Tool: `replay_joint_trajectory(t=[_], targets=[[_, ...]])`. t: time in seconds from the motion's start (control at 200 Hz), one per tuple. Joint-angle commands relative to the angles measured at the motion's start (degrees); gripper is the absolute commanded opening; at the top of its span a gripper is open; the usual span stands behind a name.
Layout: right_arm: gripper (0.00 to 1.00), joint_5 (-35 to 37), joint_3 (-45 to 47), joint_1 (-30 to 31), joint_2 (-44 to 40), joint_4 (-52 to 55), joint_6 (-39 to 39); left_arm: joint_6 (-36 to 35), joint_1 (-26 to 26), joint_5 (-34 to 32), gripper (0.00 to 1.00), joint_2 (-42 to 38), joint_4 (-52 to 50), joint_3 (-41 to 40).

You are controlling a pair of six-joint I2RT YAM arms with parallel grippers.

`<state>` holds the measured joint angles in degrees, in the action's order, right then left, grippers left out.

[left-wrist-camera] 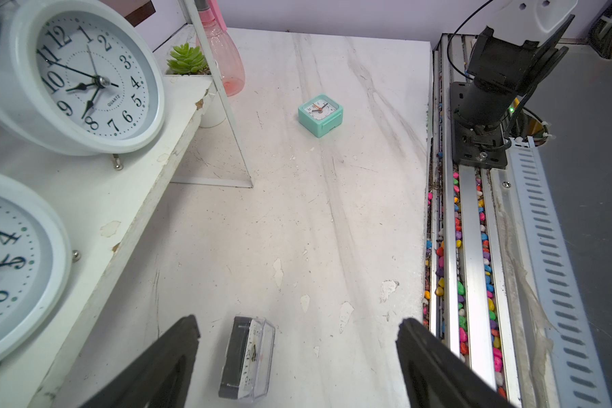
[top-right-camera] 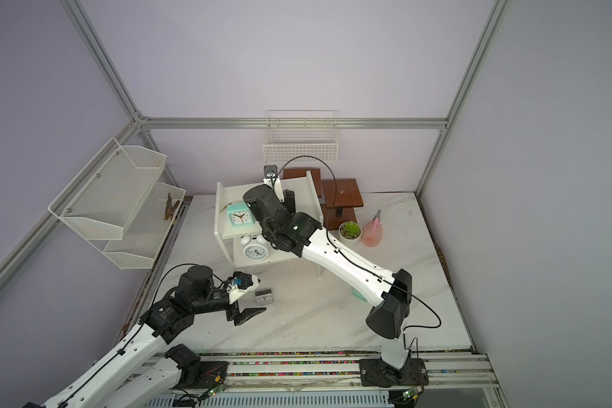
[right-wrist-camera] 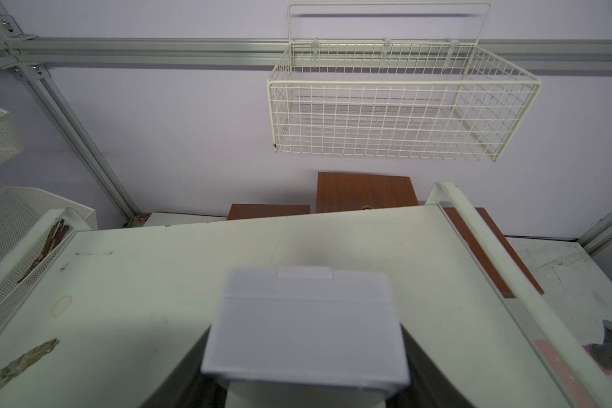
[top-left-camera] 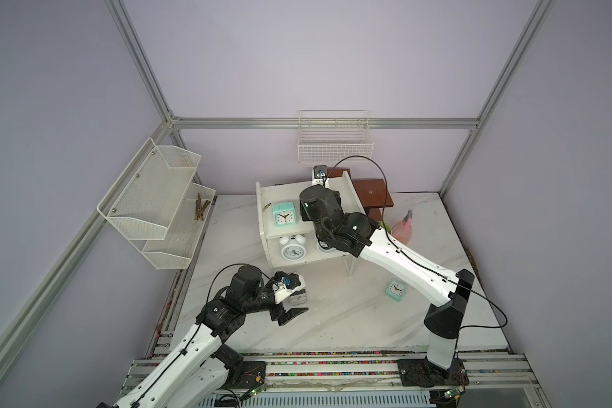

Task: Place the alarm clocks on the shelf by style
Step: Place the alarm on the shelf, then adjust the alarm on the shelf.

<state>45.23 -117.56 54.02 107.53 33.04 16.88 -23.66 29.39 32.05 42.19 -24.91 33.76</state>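
White two-tier shelf (top-left-camera: 280, 192) stands at the rear edge of the tabletop (top-left-camera: 333, 318) in both top views. Counted there: one mint clock (top-left-camera: 284, 214) upright at the left end of the upper board, and one round twin-bell clock (top-left-camera: 293, 248) in plain sight on the lower board. Loose on the tabletop, two: a second mint clock (top-left-camera: 396, 289) in the right half and a dark-framed clock (top-right-camera: 264, 296) in the left half, just off the left arm's fingertips. Left wrist view: left gripper (left-wrist-camera: 299, 323) spread wide, holding nothing. The dark-framed clock lies between its fingers, nearer one, touching neither. A second round clock (left-wrist-camera: 85, 74) shows beside the first, so two on the lower board. One potted succulent (left-wrist-camera: 186, 60) and one pink spray bottle (left-wrist-camera: 227, 60) stand beyond the shelf. Right wrist view: right gripper (right-wrist-camera: 304, 356) clasps one white square clock (right-wrist-camera: 304, 318) from both sides over the upper board. Cannot tell whether it rests on the board. One wire basket (right-wrist-camera: 386, 106) hangs on the wall behind.
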Motion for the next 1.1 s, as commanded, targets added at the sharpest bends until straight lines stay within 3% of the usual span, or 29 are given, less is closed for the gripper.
replay_joint_trajectory(t=[0.0, 0.17, 0.435, 0.75, 0.975, 1.095], targets=[[0.73, -0.7, -1.2, -0.3, -1.6, 1.6, 0.4, -1.1, 0.2, -0.2, 0.91, -0.8, 1.3, -0.3], [0.83, -1.3, -0.7, 0.0, -3.4, 2.9, 0.6, -1.2, 0.2, -0.1, 0.91, -0.8, 1.4, -0.3], [0.87, 1.4, 5.8, 2.9, -10.7, 3.0, -0.1, -1.3, 0.2, -0.1, 0.91, -0.5, 1.4, -0.2], [0.76, -5.6, 14.8, 7.4, -16.9, 2.6, 3.1, -1.2, 0.2, -0.5, 0.92, -0.7, 1.4, 0.0], [0.73, -15.5, 16.2, 9.3, -15.4, -0.4, 2.8, -1.0, 0.2, -0.7, 0.92, -0.7, 1.4, -0.1], [0.72, -14.7, 15.5, 9.3, -14.1, -1.3, 2.3, -0.8, 0.2, -0.9, 0.92, -0.9, 1.3, -0.2]])
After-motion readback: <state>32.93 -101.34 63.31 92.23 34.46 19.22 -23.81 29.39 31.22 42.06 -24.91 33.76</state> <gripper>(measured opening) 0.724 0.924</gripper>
